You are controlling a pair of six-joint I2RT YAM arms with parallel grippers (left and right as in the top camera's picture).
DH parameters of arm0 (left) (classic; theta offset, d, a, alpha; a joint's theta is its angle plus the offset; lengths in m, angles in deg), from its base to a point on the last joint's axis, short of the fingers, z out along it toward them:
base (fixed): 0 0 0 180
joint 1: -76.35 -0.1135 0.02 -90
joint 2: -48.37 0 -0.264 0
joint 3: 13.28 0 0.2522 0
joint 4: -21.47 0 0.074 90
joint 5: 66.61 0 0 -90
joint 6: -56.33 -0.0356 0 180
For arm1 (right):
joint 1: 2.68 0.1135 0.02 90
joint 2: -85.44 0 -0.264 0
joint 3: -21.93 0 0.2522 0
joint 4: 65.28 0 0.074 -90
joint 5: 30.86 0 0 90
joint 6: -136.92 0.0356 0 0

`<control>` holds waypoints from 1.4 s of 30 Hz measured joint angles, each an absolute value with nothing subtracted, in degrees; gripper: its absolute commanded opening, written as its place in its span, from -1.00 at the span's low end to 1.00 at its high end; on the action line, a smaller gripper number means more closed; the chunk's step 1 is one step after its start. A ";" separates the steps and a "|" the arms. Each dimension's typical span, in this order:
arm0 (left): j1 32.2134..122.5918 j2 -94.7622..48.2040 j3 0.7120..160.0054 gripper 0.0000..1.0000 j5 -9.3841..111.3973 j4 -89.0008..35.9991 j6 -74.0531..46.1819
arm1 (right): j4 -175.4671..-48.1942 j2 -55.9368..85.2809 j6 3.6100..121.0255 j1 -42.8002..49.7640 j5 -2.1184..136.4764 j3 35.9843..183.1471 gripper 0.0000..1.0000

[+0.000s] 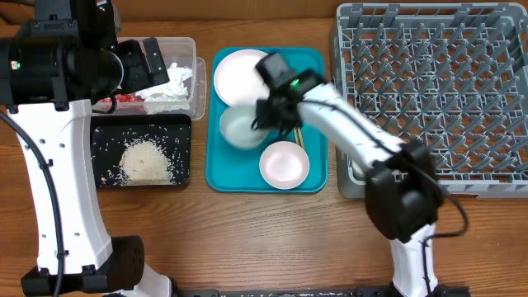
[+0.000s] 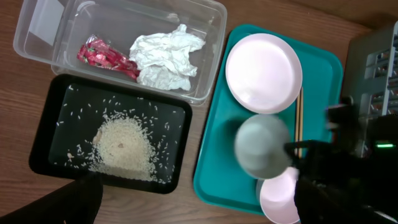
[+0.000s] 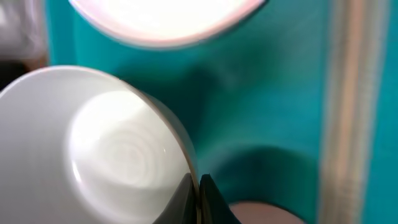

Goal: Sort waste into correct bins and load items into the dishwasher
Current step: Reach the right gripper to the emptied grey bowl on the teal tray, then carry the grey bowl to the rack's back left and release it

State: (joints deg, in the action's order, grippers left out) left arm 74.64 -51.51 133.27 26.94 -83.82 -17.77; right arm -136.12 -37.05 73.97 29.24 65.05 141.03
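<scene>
My right gripper (image 1: 266, 115) (image 3: 198, 186) is shut on the rim of a white bowl (image 1: 239, 129) (image 3: 93, 155) (image 2: 262, 146) over the teal tray (image 1: 318, 82). On that tray lie the pale plate (image 1: 242, 76) (image 2: 263, 73) (image 3: 168, 18), a second white bowl (image 1: 285, 163) (image 2: 280, 200) and the chopsticks (image 1: 298, 137) (image 2: 300, 118) (image 3: 348, 93). The clear tub (image 1: 196, 78) (image 2: 43, 28) holds the napkin (image 1: 175, 82) (image 2: 166, 59) and the red wrapper (image 1: 124, 99) (image 2: 106, 56). Rice (image 1: 147, 161) (image 2: 124, 146) lies in the black tray (image 1: 103, 136) (image 2: 50, 130). My left gripper (image 1: 147, 62) (image 2: 199, 211) is open and empty above the tub. The cup is partly in view in the dish rack's front left corner.
The grey dish rack (image 1: 433, 91) stands at the right, holding the cup, right beside the teal tray. The right arm stretches from the front edge across the rack's front left corner. Bare wooden table lies in front of the trays.
</scene>
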 measured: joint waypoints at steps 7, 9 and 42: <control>74.64 -51.51 133.27 1.00 26.94 -83.84 -17.79 | -137.13 -23.30 72.90 19.71 45.35 148.83 -0.92; 74.64 -51.51 133.27 0.99 26.94 -83.84 -17.79 | -136.45 -19.98 72.72 17.33 32.04 149.57 -0.92; 74.64 -51.51 133.27 1.00 26.92 -83.84 -17.77 | -93.48 -47.33 15.15 11.19 -4.87 146.86 -0.92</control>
State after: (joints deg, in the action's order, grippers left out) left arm 74.64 -51.51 133.27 26.92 -83.84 -17.77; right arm -93.48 -47.33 15.15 11.19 -4.87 146.86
